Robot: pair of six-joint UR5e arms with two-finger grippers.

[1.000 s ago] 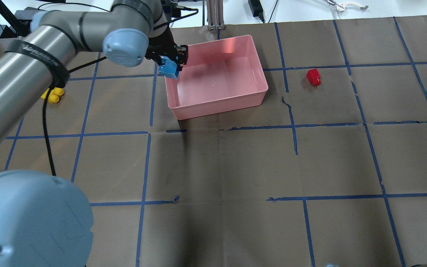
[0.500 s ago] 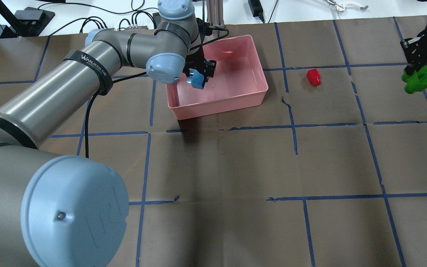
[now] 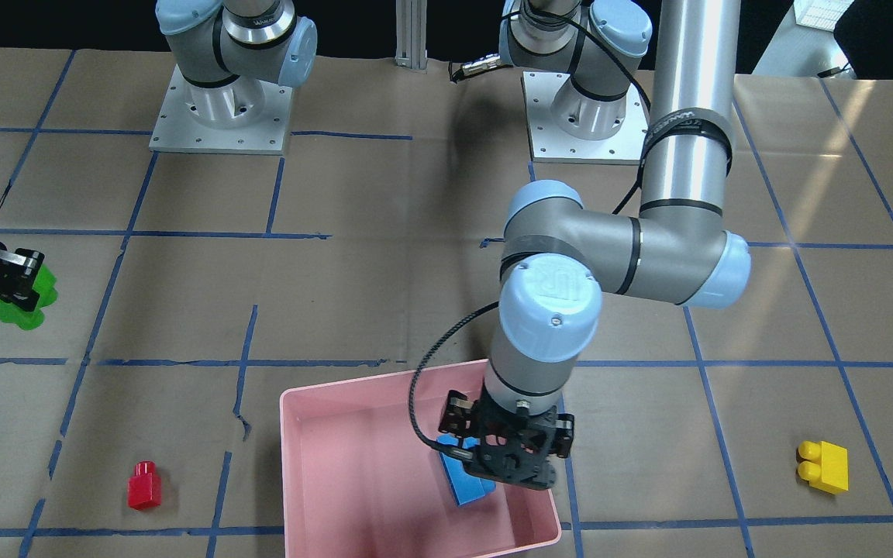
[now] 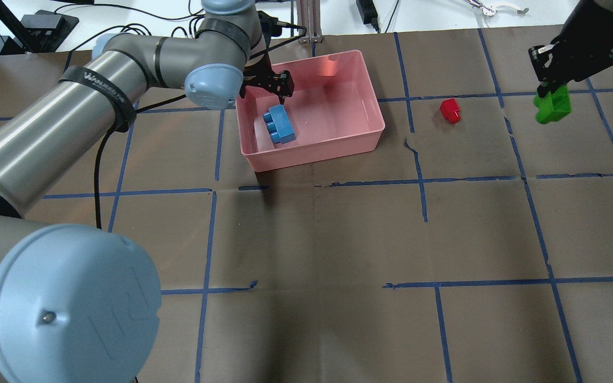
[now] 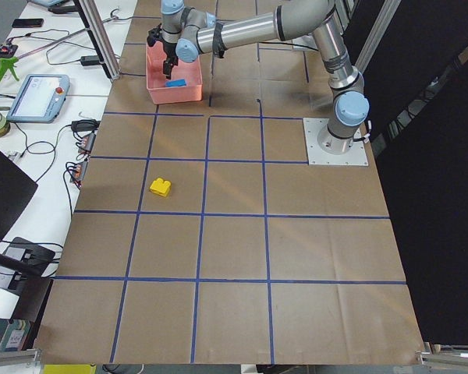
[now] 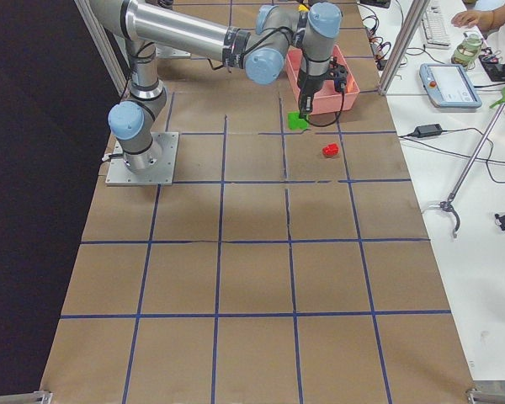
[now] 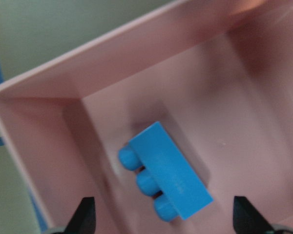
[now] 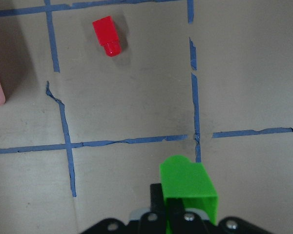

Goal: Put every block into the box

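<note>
The pink box (image 4: 317, 151) stands at the far middle of the table. The blue block (image 4: 279, 124) lies on its floor near the left wall, also in the left wrist view (image 7: 168, 170). My left gripper (image 4: 266, 85) hangs open and empty over the box (image 3: 291, 434). My right gripper (image 4: 551, 88) is shut on the green block (image 4: 553, 106) and holds it off the table, to the right of the red block (image 4: 450, 110). The red block lies on the paper (image 8: 107, 35). The yellow block (image 3: 822, 466) lies far out on my left side; my left arm hides it in the overhead view.
Blue tape lines cross the brown paper. Both arm bases (image 3: 222, 116) are bolted at the robot's edge of the table. Cables and a post (image 4: 309, 21) lie behind the box. A pendant (image 6: 450, 84) sits on the side bench.
My left gripper has let go of the blue block, which now lies in the box, and has drawn back. My right gripper has carried the green block leftward.
</note>
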